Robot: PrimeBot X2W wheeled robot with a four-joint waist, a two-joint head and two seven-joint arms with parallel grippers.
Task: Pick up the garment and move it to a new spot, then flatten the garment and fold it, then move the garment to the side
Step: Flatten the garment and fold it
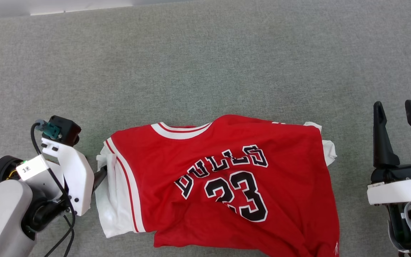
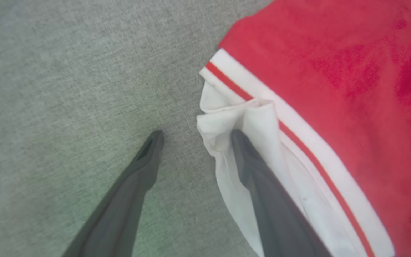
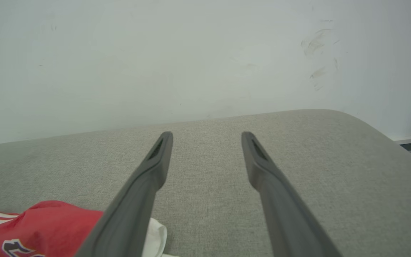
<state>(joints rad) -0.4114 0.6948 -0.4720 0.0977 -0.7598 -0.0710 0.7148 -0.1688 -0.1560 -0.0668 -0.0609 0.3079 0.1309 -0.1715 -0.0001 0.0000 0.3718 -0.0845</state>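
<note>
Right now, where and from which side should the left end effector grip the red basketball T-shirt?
The red T-shirt's bunched white sleeve, from the robot's left: it stands raised at the edge, and the open left end effector straddles it.

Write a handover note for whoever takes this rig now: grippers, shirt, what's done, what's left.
Left gripper: open, one finger over the bunched white sleeve, the other over the grey surface; nothing gripped.
Right gripper: open, off to the right, clear of the shirt.
Garment: print up on the surface, wrinkled, sleeves rumpled.
Done: no neat fold shows yet.
Left: flatten, fold, move aside.
</note>
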